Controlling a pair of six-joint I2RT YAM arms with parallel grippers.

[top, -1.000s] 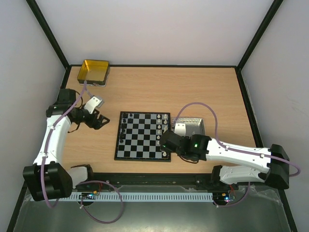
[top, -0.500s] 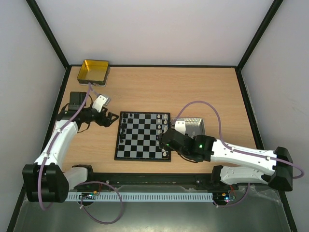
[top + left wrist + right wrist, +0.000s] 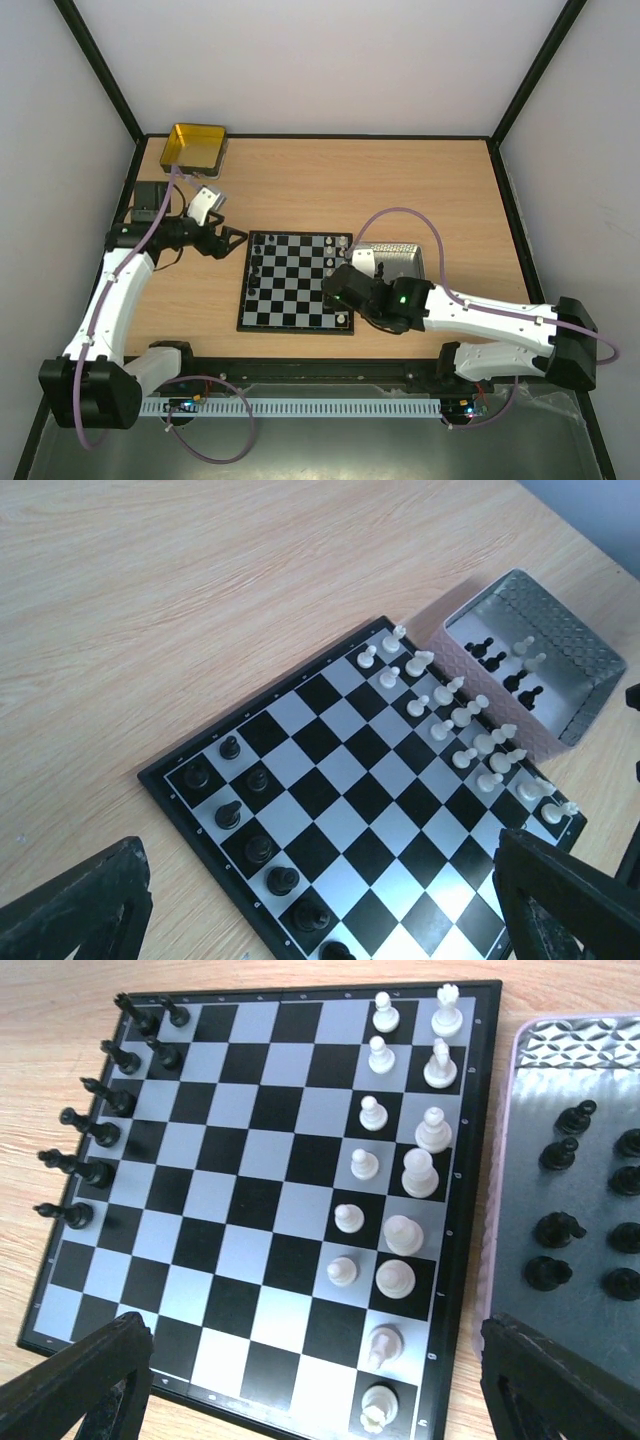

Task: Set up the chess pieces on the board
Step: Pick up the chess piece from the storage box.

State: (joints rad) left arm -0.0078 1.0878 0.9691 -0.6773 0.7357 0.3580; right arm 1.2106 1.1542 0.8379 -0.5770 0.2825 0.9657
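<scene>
- Far back on the left of the table [image 3: 400,180], a gold tin [image 3: 195,148] sits well apart from the play; no pieces show inside it from above.
- The left gripper [image 3: 231,240] hovers just off the board's left edge, claw spread with nothing between the fingers, likely stationed to tend the black side.
- The board [image 3: 290,290] lies flat between the two arms. The black pieces [image 3: 105,1095] line its left edge, with two more in the next file; that side looks about half filled.
- The white pieces [image 3: 418,1170] fill the right edge file, with six pawns in front, so white looks nearly complete.
- The right gripper [image 3: 330,284] hangs over the board's near right part, claw wide and empty, probably because the supply lies on its side.
- The grey tray [image 3: 575,1040] stands just beside the board's right edge and holds the spare black pieces [image 3: 558,1228], presumably those yet to be placed.
</scene>
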